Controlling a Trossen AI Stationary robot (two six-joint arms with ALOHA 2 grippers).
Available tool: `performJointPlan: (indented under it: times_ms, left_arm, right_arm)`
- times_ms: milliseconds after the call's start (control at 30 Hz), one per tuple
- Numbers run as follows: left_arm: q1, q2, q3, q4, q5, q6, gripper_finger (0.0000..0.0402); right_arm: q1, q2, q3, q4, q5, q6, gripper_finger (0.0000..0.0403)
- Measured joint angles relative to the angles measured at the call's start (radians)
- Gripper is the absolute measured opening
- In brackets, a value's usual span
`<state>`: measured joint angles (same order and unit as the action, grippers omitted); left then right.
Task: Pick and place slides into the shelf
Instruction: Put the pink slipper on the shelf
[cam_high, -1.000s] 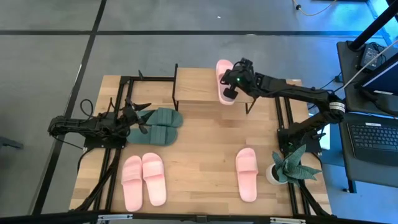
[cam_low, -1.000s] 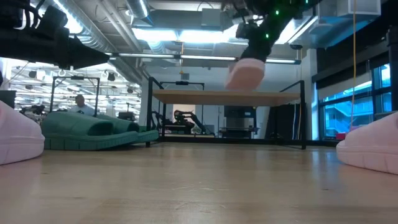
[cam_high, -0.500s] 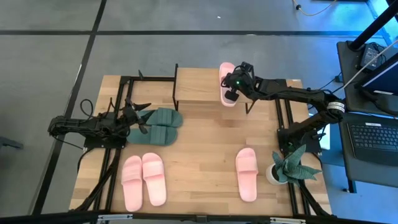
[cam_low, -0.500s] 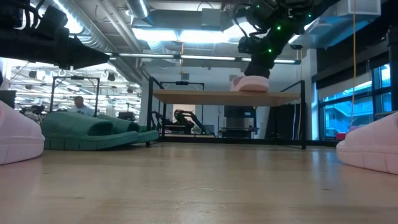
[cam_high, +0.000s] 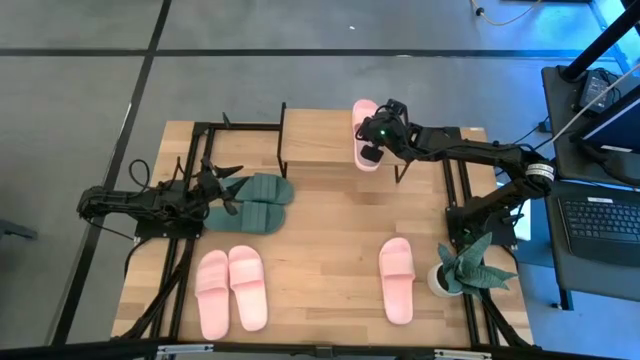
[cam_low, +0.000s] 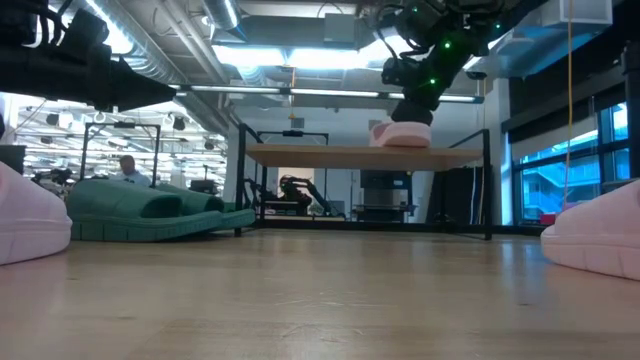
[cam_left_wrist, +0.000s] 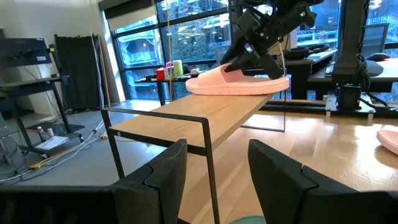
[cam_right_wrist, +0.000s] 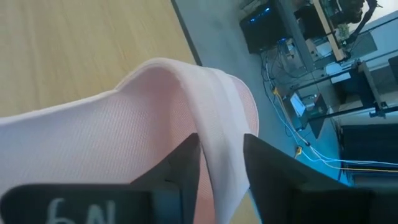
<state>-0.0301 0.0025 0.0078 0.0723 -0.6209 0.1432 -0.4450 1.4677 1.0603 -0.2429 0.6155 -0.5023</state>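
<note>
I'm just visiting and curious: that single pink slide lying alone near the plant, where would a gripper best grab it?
Probably by the wide strap of the lone pink slide, coming straight down from above. It lies flat, sole down, and the strap arches over the footbed, leaving room for one finger beneath. The right gripper held the slide on the shelf by its strap too.

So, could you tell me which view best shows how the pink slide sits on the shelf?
The left wrist view: the pink slide lies flat on the shelf, toe past the edge. High view shows its position; low view, a sliver; right wrist, its strap and part of its footbed.
</note>
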Motion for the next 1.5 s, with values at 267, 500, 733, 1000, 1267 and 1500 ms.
performJointPlan:
  times_ms: [267,500,733,1000,1267,1500]
  left_arm:
    - [0.000,0.000,0.000,0.000,0.000,0.010,0.0164]
    - [0.000,0.000,0.000,0.000,0.001,0.017,0.0164]
    - [0.000,0.000,0.000,0.000,0.001,0.018,0.0164]
    - [0.000,0.000,0.000,0.000,0.001,0.018,0.0164]
    - [0.000,0.000,0.000,0.000,0.001,0.018,0.0164]
    - [0.000,0.000,0.000,0.000,0.001,0.018,0.0164]
  right_arm:
    - [0.001,-0.009,0.017,-0.014,0.001,0.002,0.0193]
    - [0.011,-0.009,0.097,-0.064,0.002,0.004,0.0238]
    - [0.016,-0.013,0.187,-0.231,-0.016,0.058,0.0249]
    - [0.018,-0.017,0.189,-0.245,0.013,0.122,0.0249]
    - [0.165,-0.039,0.408,-0.674,-0.125,0.366,0.0249]
    - [0.398,-0.038,0.492,-0.913,-0.406,0.477,0.0249]
